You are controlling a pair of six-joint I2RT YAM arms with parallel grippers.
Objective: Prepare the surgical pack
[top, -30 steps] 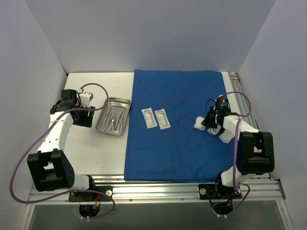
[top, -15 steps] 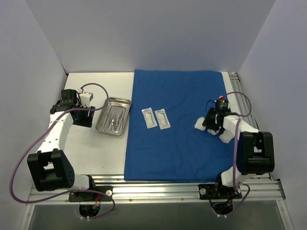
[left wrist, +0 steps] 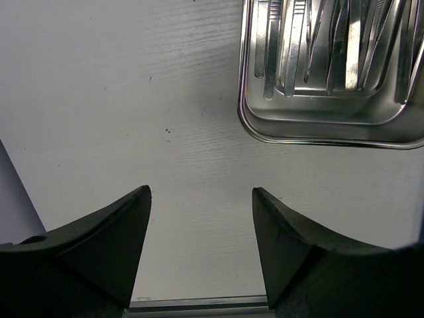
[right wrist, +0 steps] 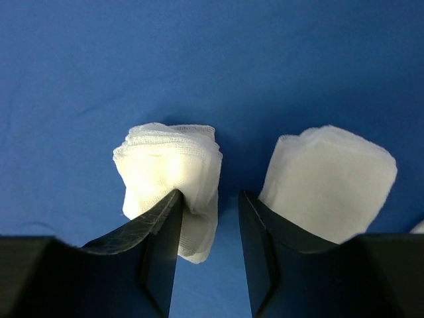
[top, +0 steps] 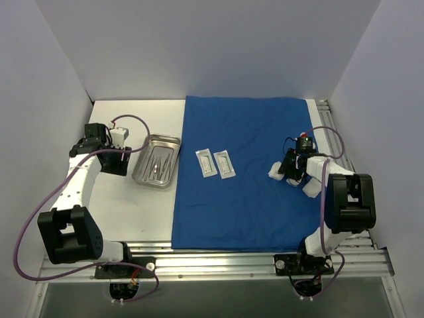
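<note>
Little of the pack is assembled yet, by the look of it. Your blue drape (top: 245,199) lies spread flat on the counter (top: 112,218), filling the middle and right of the top view, with no fold started. Two white sachets (top: 206,163) sit side by side on its left-centre, and the gauze wads (right wrist: 169,169) lie toward its right side. The steel tray (top: 164,137), with the thin instruments (left wrist: 291,40) inside, stands off the cloth on bare counter at left, just beside the drape's edge. I judge the tray has yet to come onto the cloth, and all the wrapping is left.

Your right arm (top: 318,173) rises along the right of the frame and bends left, wrist low over the gauze. The right jaws stand partly apart and grip nothing: blue cloth shows between them. One tip is at the edge of the left-hand wad, though contact is unclear. Your left arm (top: 79,182) stretches to the upper left. The left jaws are spread wide and empty over bare counter near the tray's corner.
</note>
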